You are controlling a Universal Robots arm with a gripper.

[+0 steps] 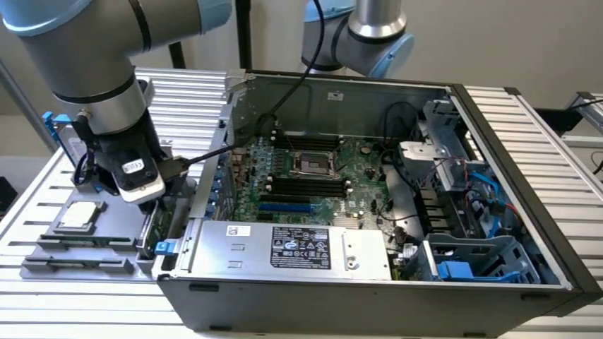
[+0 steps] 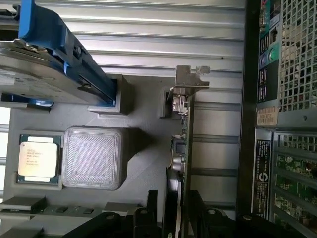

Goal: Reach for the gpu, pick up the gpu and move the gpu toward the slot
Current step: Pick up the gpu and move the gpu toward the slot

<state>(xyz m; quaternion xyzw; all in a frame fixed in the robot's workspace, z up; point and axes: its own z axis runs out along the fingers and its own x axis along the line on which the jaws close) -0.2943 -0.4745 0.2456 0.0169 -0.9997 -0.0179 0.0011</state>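
Note:
The gpu [image 2: 184,148] stands on edge in the grey holder [image 2: 143,148], a thin green card with its silver end bracket [image 2: 191,82] at the far end. My gripper [image 2: 173,218] is open, with one black finger [image 2: 150,210] on each side of the card's near end and a gap to the card on both sides. In the exterior view the gripper [image 1: 158,205] hangs over the gpu [image 1: 154,227], just outside the open computer case's wall. The blue slot [image 1: 285,208] lies on the motherboard inside the case.
A silver-labelled hard drive in a blue frame [image 2: 49,64] and a square silver-topped chip [image 2: 38,157] sit on the same holder. The case wall [image 2: 250,124] runs close beside the gpu. A power supply [image 1: 292,247] fills the case's front. A second arm [image 1: 368,35] stands behind.

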